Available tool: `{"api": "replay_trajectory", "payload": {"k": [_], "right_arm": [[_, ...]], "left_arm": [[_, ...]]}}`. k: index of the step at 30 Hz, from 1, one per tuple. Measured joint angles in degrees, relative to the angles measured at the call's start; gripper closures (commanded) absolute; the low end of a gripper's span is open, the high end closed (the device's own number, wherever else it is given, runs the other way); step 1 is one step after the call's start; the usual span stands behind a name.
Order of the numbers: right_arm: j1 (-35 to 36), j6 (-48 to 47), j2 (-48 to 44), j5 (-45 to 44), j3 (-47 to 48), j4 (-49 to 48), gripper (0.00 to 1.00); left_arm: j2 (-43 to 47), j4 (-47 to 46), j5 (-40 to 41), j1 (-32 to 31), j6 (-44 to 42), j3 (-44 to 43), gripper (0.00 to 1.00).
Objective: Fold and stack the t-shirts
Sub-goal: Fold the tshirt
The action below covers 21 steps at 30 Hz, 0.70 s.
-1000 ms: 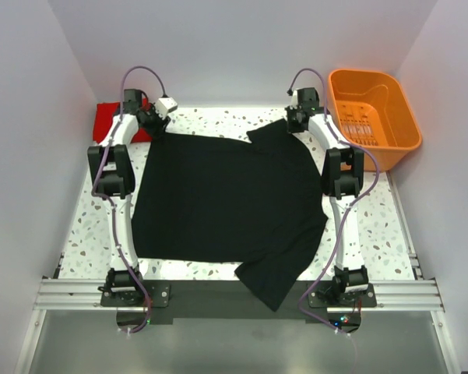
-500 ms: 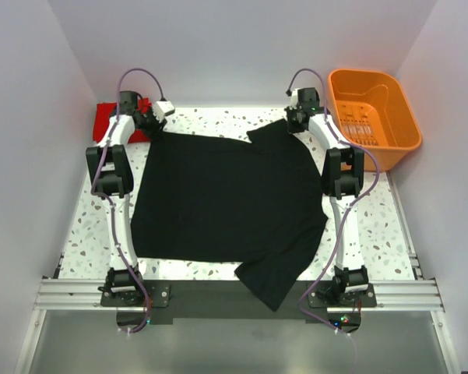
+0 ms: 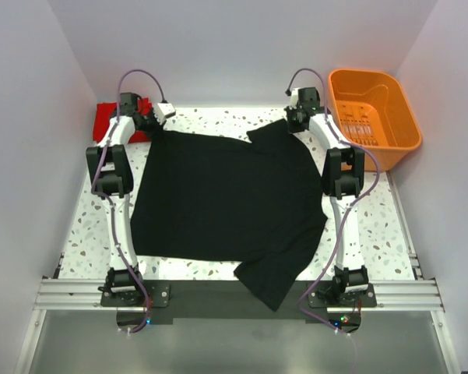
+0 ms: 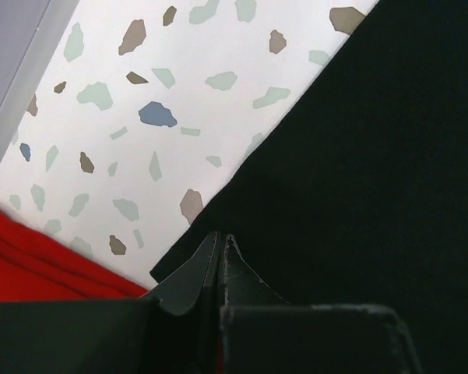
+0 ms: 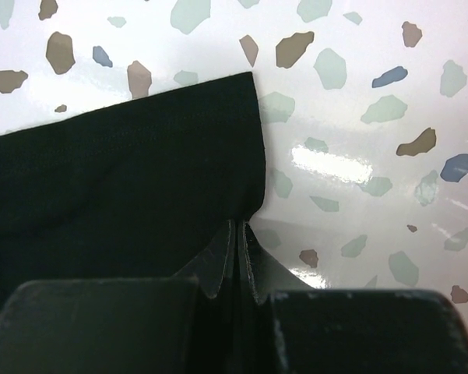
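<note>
left gripper (image 4: pixel 220 237): pinches black shirt (image 3: pixel 226 195) corner | right gripper (image 5: pixel 237 226): pinches its edge

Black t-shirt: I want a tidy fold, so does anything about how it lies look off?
Yes. The black t-shirt lies slightly skewed, and one sleeve reaches past the near edge of the table instead of lying flat on it.

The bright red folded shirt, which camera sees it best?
Top external: the bright red folded cloth shirt shows most, partly behind the left arm. Left wrist catches only its corner; right wrist shows none.
</note>
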State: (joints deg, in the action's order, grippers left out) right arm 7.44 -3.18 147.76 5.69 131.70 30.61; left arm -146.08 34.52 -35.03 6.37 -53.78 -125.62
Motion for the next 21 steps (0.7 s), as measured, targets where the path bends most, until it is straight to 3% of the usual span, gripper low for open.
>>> {"api": "replay_trajectory", "payload": {"k": [17,19,21], "right_arm": [[-0.02,-0.46,-11.65,1.51,-2.84,-0.31,1.00],[-0.02,-0.59,-11.98,1.60,-2.93,-0.31,1.00],[-0.04,-0.76,-12.02,1.62,-3.39,-0.39,1.00]], "left_arm": [[13.07,-12.02,-2.27,0.44,3.85,15.82,1.00],[13.09,-12.33,-1.79,0.52,4.02,14.73,0.82],[11.37,-11.15,-1.40,0.52,5.11,10.54,0.70]]}}
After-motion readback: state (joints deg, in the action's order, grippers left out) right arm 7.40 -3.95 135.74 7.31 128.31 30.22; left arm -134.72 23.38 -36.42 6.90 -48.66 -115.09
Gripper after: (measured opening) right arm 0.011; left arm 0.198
